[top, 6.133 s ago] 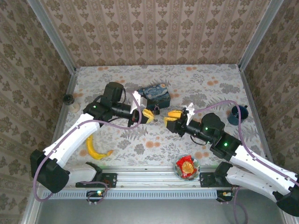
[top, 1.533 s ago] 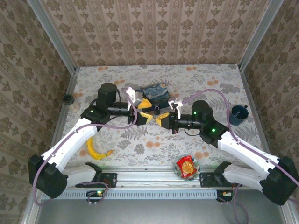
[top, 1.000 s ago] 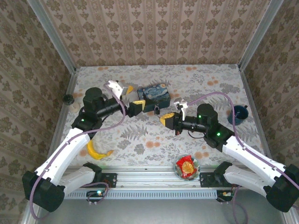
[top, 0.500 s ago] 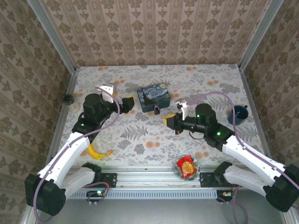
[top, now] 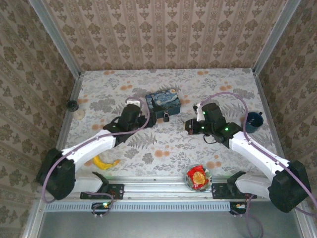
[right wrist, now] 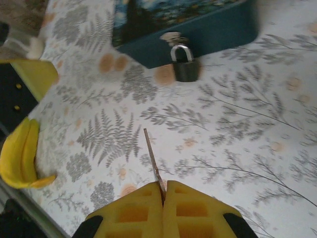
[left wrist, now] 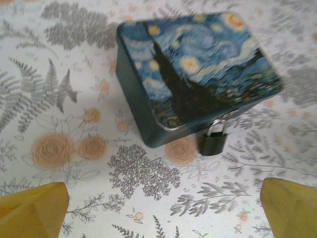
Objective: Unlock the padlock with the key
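Observation:
The padlock [top: 167, 117] is a tiny black body with a silvery shackle, hanging on the front of the blue starry-night tin [top: 163, 100]. In the left wrist view the padlock [left wrist: 214, 141] lies ahead and to the right of my left gripper [left wrist: 163, 218], whose yellow fingertips [left wrist: 32, 210] stand wide apart with nothing between them. My right gripper [right wrist: 164, 191] is shut on the key [right wrist: 153, 158], a thin metal blade sticking out forward. The blade points toward the padlock [right wrist: 184, 64] but is well short of it. From above, my left gripper [top: 144, 119] is left of the padlock and my right gripper [top: 189, 126] is to its right.
A banana [top: 104, 162] lies near the left arm's base. A bowl with a red wrapper [top: 198, 176] sits at the front edge. A dark blue cup [top: 252, 120] stands at the far right, and a black knob [top: 73, 104] by the left wall.
My left arm has swung down from the upper left and now sits low in front of the tin, its gripper now opened. My right gripper has drawn back slightly to the right with the key.

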`<action>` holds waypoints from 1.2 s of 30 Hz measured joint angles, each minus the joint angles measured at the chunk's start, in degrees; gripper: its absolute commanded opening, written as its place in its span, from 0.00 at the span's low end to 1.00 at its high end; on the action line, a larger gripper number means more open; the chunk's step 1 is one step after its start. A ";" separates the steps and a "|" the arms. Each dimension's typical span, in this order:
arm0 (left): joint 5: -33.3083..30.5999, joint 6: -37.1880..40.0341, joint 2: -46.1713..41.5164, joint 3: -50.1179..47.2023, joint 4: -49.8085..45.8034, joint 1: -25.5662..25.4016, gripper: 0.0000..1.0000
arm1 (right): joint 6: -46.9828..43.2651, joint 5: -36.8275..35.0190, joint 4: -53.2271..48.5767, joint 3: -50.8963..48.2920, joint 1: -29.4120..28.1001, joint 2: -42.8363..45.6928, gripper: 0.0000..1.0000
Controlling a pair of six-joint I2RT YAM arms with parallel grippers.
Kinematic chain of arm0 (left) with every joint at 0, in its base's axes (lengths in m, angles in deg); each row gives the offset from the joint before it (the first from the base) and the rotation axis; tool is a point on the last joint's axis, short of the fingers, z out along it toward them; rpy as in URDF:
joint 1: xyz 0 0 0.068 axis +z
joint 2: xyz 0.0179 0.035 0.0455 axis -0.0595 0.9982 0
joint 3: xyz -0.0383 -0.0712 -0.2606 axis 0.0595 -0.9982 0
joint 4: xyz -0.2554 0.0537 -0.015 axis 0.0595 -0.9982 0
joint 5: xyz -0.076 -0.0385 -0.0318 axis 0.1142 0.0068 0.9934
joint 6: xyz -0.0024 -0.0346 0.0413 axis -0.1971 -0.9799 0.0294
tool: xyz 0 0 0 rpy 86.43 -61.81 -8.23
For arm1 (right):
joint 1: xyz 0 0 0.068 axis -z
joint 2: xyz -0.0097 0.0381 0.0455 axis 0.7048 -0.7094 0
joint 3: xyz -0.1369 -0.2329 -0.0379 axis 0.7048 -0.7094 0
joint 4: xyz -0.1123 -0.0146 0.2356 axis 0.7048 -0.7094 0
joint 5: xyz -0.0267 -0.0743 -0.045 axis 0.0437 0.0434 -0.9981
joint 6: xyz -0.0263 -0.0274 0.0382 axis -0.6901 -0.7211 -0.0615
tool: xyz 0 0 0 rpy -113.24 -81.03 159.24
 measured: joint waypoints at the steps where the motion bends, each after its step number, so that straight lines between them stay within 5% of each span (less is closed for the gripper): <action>1: -1.84 -1.16 1.86 0.70 -0.31 -1.16 0.95 | 0.50 -0.28 -0.17 -0.26 0.63 -0.02 0.00; 9: -10.71 -6.19 14.82 8.52 -1.73 -6.54 0.90 | 2.97 -4.28 -3.50 -0.92 1.92 0.00 0.00; 28: -15.21 -9.38 33.66 23.52 -4.96 -10.16 0.64 | 4.85 -10.99 -4.57 -3.48 1.92 1.92 0.00; 36: -16.76 -9.35 38.38 28.44 -7.67 -10.10 0.63 | 5.35 -11.61 -4.52 -3.58 1.92 2.78 0.00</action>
